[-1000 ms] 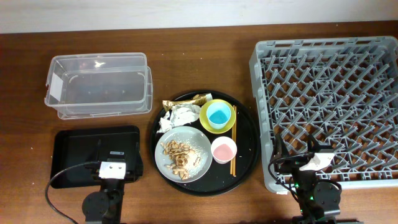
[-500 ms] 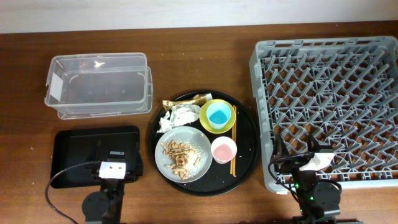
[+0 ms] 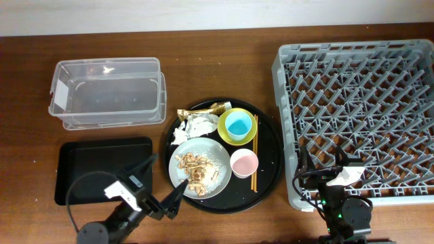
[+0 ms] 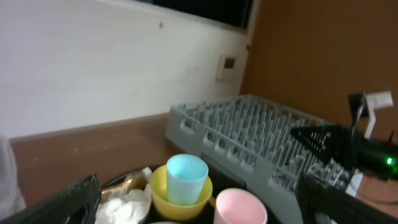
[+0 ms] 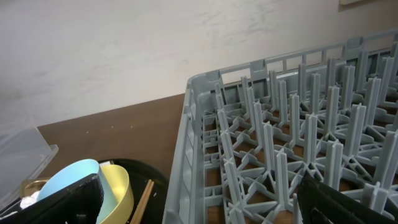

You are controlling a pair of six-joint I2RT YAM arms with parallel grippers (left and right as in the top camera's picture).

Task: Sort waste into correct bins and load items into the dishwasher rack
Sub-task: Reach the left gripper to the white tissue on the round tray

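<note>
Both sets of jaws are spread as wide as they go and neither has anything in it. The left gripper (image 3: pixel 169 171) sits low in the overhead frame, angled toward the grey plate (image 3: pixel 218 153). One finger is over the corner of the shallow black tray (image 3: pixel 88 169) and the other is right by the plate's lower left edge; can't tell if it touches.

The right gripper (image 3: pixel 322 165) hangs over the lower left corner of the dishwasher rack (image 3: pixel 359 108), and its dark fingers are hard to pick out against the pegs.

The other stuff is on the round black tray (image 3: pixel 272 152) mid-frame:
- the blue cup (image 3: pixel 238 125) inside the yellow bowl (image 3: pixel 249 136)
- the pink cup (image 3: pixel 244 163)
- the chopsticks (image 3: pixel 255 159)
- the tissues (image 3: pixel 196 127) and the wrapper (image 3: pixel 202 110)
- food scraps (image 3: pixel 193 169) on the plate

The clear tub (image 3: pixel 108 65) is upper left.

In the left wrist view the pink cup is cut off at the bottom edge. In the right wrist view a finger hides half the bowl.
</note>
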